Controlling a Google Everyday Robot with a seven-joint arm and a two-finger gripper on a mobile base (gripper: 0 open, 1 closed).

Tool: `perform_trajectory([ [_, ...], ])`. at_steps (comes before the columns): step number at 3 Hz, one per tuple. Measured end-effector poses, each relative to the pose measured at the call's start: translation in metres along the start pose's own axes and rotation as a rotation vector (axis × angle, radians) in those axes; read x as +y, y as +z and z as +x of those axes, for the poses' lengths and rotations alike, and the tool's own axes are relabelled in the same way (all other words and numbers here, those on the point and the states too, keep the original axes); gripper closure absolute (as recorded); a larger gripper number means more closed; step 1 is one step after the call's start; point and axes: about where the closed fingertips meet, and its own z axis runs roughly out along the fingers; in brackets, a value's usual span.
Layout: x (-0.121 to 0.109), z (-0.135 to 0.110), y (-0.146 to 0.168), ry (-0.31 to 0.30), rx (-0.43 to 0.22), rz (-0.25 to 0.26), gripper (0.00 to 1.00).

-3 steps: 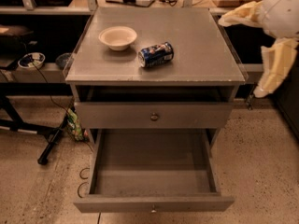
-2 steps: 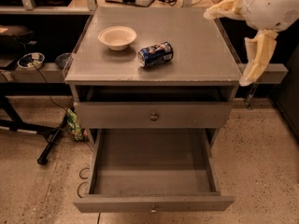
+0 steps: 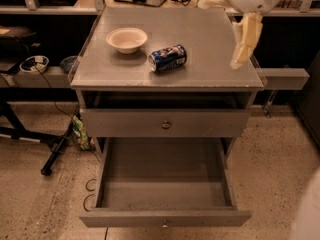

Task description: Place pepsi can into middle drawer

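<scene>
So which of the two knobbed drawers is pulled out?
The lower one, the middle drawer, its tray exposed; the drawer above sits flush. The gripper hangs open over the cabinet top, right side.

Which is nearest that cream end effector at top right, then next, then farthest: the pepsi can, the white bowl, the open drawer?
From the end effector, over the tabletop's right edge:
1. pepsi can, on its side mid-tabletop.
2. bowl, farther left on the tabletop.
3. middle drawer, pulled open, down below.
</scene>
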Motion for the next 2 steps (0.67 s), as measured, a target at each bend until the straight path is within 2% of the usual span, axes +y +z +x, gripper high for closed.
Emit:
perform_trajectory([
  [1, -0.0457, -0.0001, 0.0149, 0.006, 0.038, 0.064, 0.0],
  [2, -0.0457, -0.0001, 0.0149, 0.006, 0.038, 0.064, 0.0],
])
